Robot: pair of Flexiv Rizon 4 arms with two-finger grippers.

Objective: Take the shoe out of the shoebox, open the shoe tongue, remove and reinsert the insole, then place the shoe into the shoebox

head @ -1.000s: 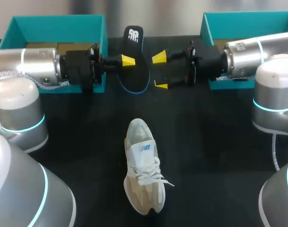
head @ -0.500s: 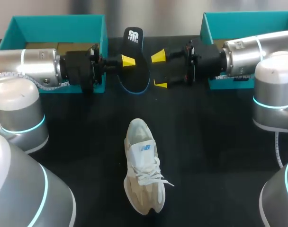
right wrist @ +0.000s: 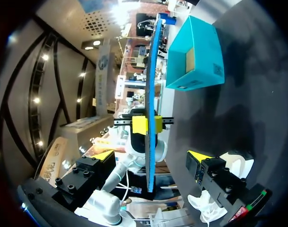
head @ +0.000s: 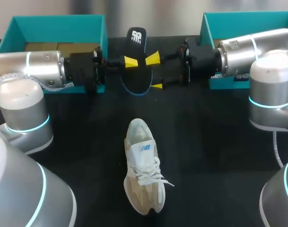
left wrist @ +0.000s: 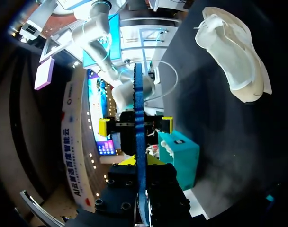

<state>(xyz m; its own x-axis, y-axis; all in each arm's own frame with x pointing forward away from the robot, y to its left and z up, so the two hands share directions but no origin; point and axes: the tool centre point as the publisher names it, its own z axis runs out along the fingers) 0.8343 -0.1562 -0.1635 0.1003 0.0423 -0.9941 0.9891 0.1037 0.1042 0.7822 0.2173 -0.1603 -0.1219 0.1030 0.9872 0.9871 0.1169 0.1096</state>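
Shoe lies laces-up, ready | insole pinched edge-on by left gripper | right gripper jaws wide astride it, likely for handover

Both arms come in level from the sides, wrists horizontal, grippers nose to nose over the table's far middle. Left gripper is clamped on the insole, which it holds edge-on. Right gripper is spread wide, its fingers straddling the same insole.
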